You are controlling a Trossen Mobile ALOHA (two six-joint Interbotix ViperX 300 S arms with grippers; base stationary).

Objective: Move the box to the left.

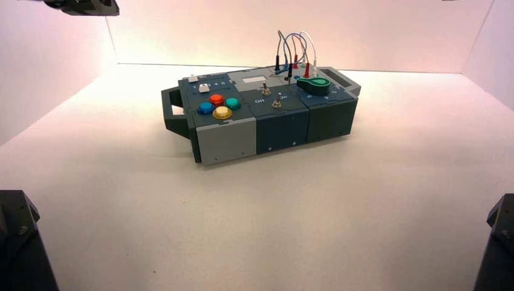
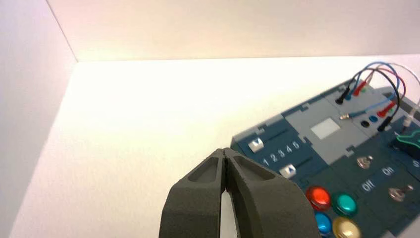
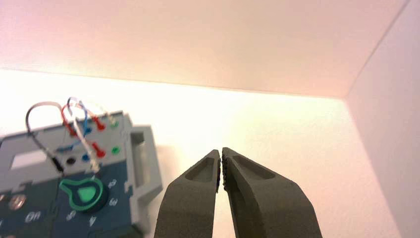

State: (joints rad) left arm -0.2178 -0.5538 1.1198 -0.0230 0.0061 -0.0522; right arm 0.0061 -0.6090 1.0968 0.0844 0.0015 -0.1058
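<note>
1. The left gripper (image 2: 225,154) hangs above the white table (image 1: 121,182), off the box's left end at about 9 o'clock from it; its fingers are pressed together at the tips and hold nothing.
2. The box (image 1: 260,115) stands on the table around the middle of the high view, turned a little, its left handle (image 1: 173,112) toward 9 o'clock and free of both grippers.
3. Its light grey section (image 1: 225,140) sits at the left end, with four round buttons (image 1: 219,105) on top: red, green, blue and yellow.
4. Two toggle switches (image 1: 271,97) stand in the middle section, and the green knob (image 1: 313,85) lies toward 3 o'clock of them.
5. Looped wires (image 1: 294,51) rise at 12 o'clock of the knob.
6. The right gripper (image 3: 221,154) hovers beyond the box's right end, at 3 o'clock from it, fingertips closed together and empty.
</note>
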